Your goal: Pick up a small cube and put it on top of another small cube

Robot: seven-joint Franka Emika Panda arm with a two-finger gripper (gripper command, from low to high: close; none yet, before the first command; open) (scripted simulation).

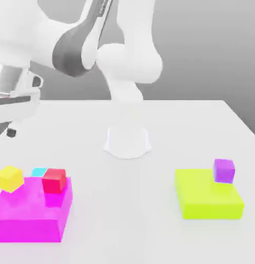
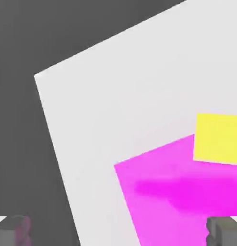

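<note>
The small cyan cube (image 1: 39, 172) sits at the far edge of a magenta block (image 1: 26, 214), partly hidden behind a red cube (image 1: 54, 181) that rests on the block. A yellow cube (image 1: 10, 178) stands tilted at the block's corner toward the exterior view's left. My gripper (image 1: 11, 129) hangs well above and behind this group, at the exterior view's left edge. In the hand view my gripper (image 2: 119, 233) is open, its fingertips (image 2: 15, 229) wide apart with nothing between them. Below it lie the yellow cube (image 2: 219, 139) and the magenta block (image 2: 183, 197).
A lime block (image 1: 207, 201) lies toward the exterior view's right with a purple cube (image 1: 224, 170) on its far corner. The arm's white base (image 1: 127, 140) stands mid-table. The table's edge (image 2: 48, 129) runs close to the magenta block.
</note>
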